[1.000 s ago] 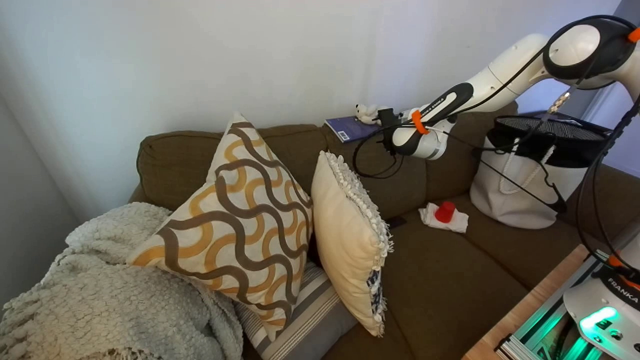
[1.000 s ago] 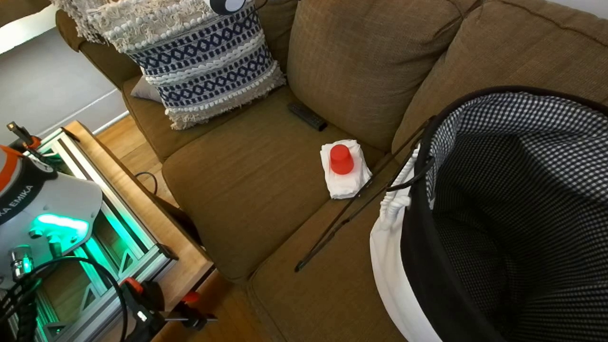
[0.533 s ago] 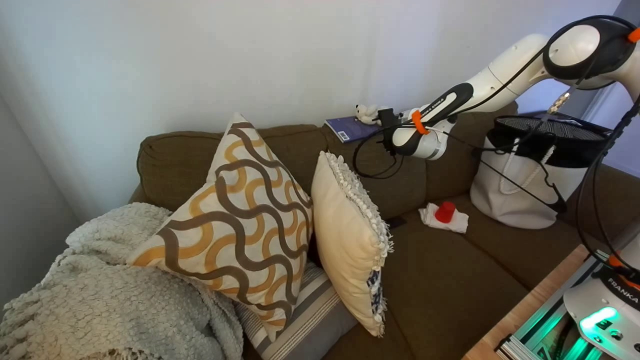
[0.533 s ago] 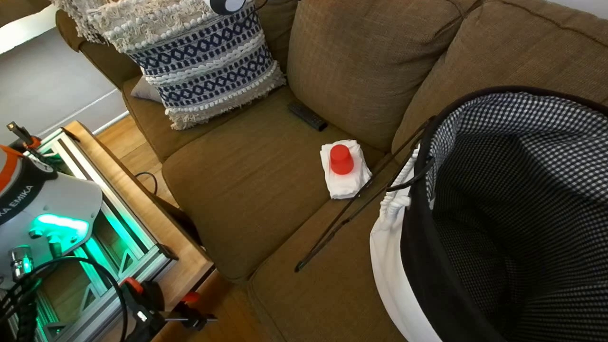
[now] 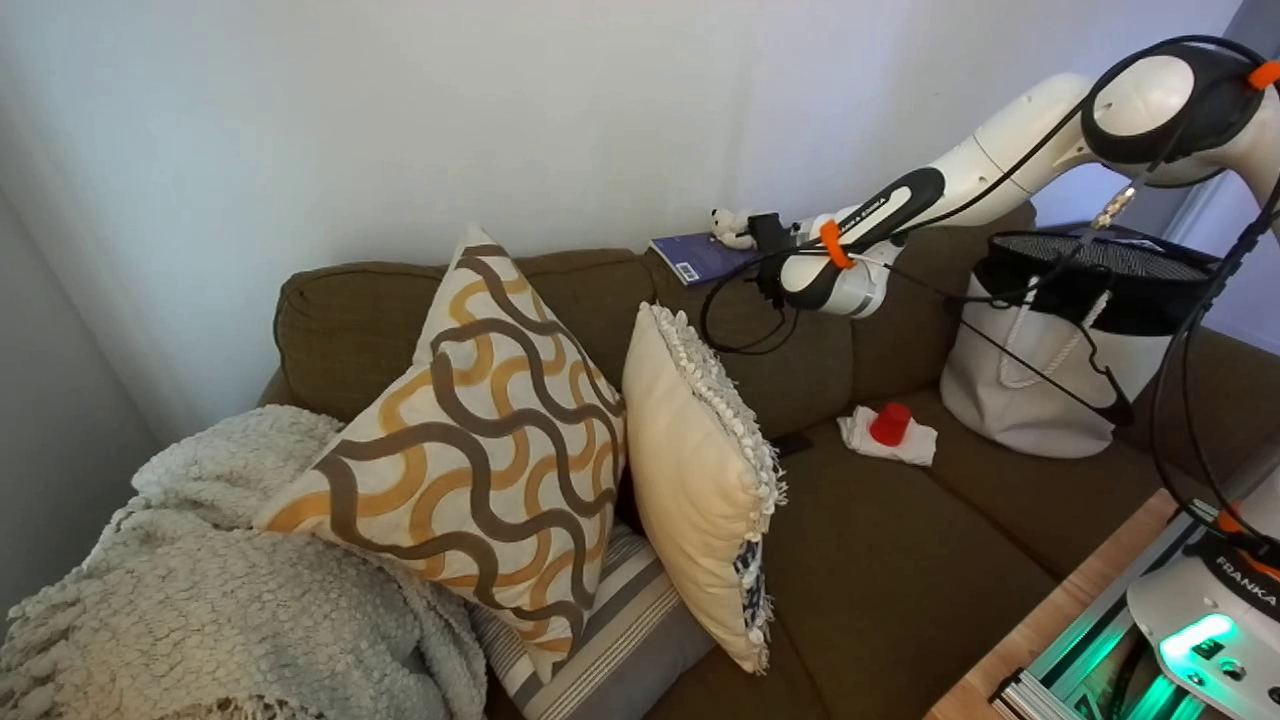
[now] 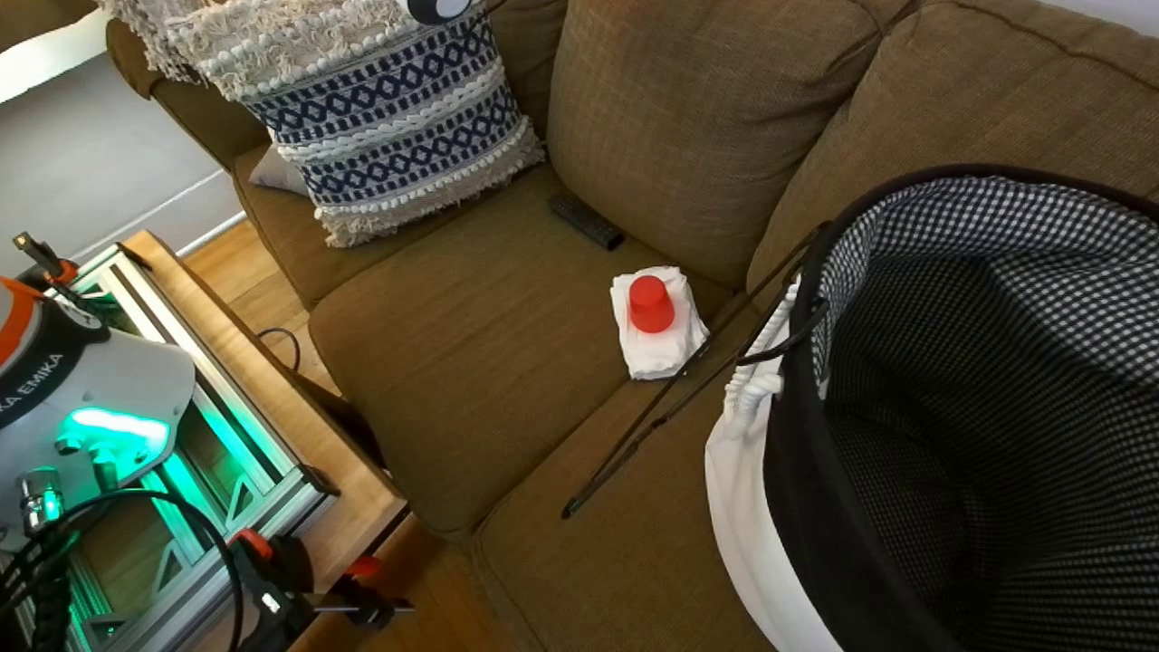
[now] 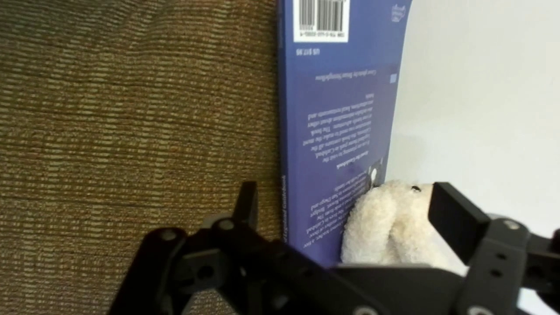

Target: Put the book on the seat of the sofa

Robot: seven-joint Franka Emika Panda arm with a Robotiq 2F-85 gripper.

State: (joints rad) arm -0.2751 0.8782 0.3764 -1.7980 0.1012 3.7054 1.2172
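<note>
The book [image 7: 339,109] is lying on top of the sofa backrest [image 5: 590,290], beside the wall [image 7: 472,87]. The end effector [image 7: 350,203] is holding nothing; its fingers [image 7: 455,218] are standing wide apart, the book lying before them, its long axis crossing their closing direction. A plush toy [image 7: 378,221] is overlapping the book there, so closing now is probably risking to catch both.

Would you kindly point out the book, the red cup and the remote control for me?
Book [image 7: 337,113]: in the wrist view, on its back cover.
Red cup [image 6: 652,307]: in an exterior view, on its side.
Remote control [image 6: 586,222]: in an exterior view, middle of its upper face.
</note>
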